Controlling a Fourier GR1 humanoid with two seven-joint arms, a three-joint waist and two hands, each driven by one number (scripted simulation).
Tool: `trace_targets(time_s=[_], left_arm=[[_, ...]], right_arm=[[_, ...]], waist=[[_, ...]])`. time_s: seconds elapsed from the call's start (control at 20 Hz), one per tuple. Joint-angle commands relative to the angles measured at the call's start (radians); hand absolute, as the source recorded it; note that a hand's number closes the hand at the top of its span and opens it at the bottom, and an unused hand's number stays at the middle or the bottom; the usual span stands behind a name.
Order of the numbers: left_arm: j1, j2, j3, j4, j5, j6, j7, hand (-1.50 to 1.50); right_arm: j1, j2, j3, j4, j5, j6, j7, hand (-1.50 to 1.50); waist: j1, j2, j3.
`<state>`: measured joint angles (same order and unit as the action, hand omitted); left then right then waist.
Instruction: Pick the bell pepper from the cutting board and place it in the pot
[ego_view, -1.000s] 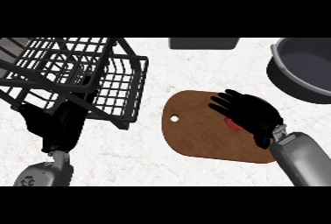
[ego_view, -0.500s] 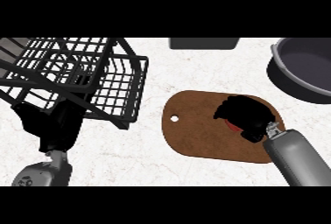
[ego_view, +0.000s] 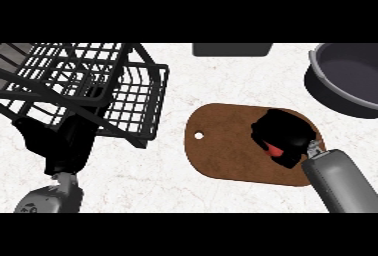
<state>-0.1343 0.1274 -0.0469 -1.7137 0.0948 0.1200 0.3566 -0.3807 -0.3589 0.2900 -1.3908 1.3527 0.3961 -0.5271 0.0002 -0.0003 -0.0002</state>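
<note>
The bell pepper (ego_view: 275, 150) shows only as a small bright red patch, smooth and glossy, peeping out under the black fingers of the right hand (ego_view: 284, 134). That hand is curled round it and hides the rest, so its shape and stem cannot be made out. Pepper and hand sit over the right part of the brown cutting board (ego_view: 225, 152), an oval slab with a small round hole near its left end, lying flat on the white marbled tabletop (ego_view: 221, 85); whether the pepper touches the board cannot be told. The grey right forearm (ego_view: 336, 177) comes in from the lower right. The dark grey pot (ego_view: 317, 92) stands at the upper right, apart from the board. A black wire rack (ego_view: 96, 85) fills the upper left. Below it lies the left hand (ego_view: 68, 142), black against the rack's bars, and whether it is spread or curled cannot be told.
</note>
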Motion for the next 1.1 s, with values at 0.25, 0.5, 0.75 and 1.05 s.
trace_targets(time_s=[0.25,0.5,0.75,1.05], left_arm=[[0.064,0.016,0.062,-0.010,0.007,0.027,-0.015,0.00],[0.056,0.002,0.025,-0.024,0.004,0.004,-0.040,0.00],[0.016,-0.010,0.001,0.001,-0.012,0.005,-0.022,0.00],[0.026,-0.019,0.003,0.030,-0.019,-0.004,-0.057,0.00]], right_arm=[[0.112,-0.141,-0.647,0.222,-0.226,0.034,0.302,1.50],[0.081,-0.281,-0.918,0.333,-0.291,-0.063,0.405,1.50],[0.036,-0.467,-1.051,0.462,-0.367,-0.109,0.295,1.50],[0.003,-0.507,-1.092,0.365,-0.473,-0.072,0.250,1.50]], waist=[[-0.132,0.004,0.006],[-0.047,0.004,0.003],[-0.008,0.005,0.002],[-0.005,0.000,0.000]])
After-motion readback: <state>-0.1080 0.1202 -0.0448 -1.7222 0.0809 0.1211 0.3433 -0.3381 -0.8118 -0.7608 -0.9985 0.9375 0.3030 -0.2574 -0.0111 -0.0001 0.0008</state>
